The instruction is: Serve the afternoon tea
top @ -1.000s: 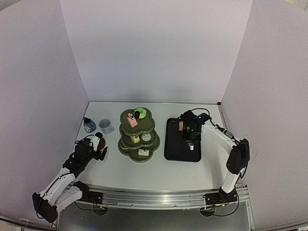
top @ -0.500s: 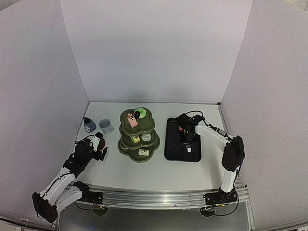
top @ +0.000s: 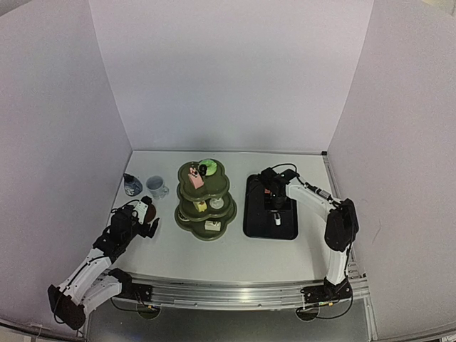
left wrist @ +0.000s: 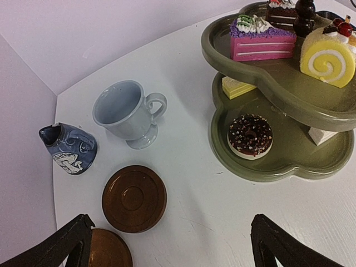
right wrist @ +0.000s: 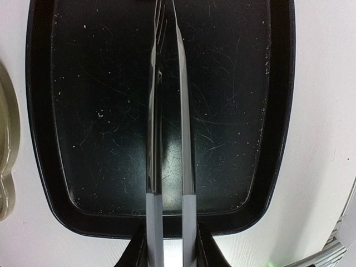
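My right tool (right wrist: 169, 247) is closed on the tongs (right wrist: 167, 139), whose two blades run straight ahead from my fingers and lie almost together. Beneath it is the black tray (right wrist: 281, 111), and a cake piece still lies at its far end. My left tool (left wrist: 169, 239) is open wide and holds nothing, hovering low over the desk (left wrist: 194, 78).

Ahead and to the right of my left tool is the green stand (left wrist: 261, 172), which is already loaded. A pink slice with purple top (left wrist: 261, 39) and a yellow swirl roll (left wrist: 328, 55) sit on an upper tier. A chocolate doughnut (left wrist: 250, 136) and a yellow piece (left wrist: 236, 86) sit on the tier below. I judge the cake part nearly done.

The tea things look unserved. One bluish cup (left wrist: 125, 111) stands upright on the bare desk ahead of my left tool. A small blue jug is to its left. The two brown coasters, one (left wrist: 134, 198) just ahead of my left finger and one (left wrist: 108, 250) right beside it, are both bare. In my judgement the cup has yet to go on a coaster, and the tongs need putting down.

I cannot count the cakes, because the stand's far side is cut off and its tiers hide one another. The tips of the tongs and the tray's far end run out of my right wrist view. The nearer coaster is clipped by the frame edge.
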`<state>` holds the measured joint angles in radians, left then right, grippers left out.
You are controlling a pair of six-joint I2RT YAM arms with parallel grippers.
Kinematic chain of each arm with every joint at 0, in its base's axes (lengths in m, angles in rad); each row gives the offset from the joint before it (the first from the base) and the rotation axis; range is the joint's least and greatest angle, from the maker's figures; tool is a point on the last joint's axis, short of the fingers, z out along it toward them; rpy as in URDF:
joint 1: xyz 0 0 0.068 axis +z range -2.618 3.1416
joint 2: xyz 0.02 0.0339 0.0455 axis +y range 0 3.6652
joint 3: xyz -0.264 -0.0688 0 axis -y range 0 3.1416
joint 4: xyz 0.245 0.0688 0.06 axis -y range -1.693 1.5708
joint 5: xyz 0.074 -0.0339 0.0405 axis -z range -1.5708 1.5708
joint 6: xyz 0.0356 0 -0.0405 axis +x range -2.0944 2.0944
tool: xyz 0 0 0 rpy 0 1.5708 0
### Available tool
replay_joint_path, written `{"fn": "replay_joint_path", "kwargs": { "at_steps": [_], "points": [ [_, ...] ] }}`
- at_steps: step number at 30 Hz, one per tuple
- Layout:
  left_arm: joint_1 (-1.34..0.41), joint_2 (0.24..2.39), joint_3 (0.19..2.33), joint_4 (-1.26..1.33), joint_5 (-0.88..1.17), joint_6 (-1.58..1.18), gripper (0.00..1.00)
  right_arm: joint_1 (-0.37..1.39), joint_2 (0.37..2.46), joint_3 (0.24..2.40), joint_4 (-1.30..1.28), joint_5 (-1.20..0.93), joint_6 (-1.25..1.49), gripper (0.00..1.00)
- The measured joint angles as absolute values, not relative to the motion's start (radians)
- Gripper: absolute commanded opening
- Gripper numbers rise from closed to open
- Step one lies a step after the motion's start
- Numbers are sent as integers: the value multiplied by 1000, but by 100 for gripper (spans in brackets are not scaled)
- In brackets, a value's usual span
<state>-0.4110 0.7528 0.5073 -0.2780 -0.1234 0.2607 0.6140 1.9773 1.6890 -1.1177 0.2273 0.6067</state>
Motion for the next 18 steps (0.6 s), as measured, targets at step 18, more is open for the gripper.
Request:
{"fn": "replay_joint_path", "kwargs": {
  "at_steps": [18],
  "points": [
    [-411, 753, 495, -262, -124, 262, 100, 614, 1977, 1689, -1062, 205, 599, 30]
  ]
}}
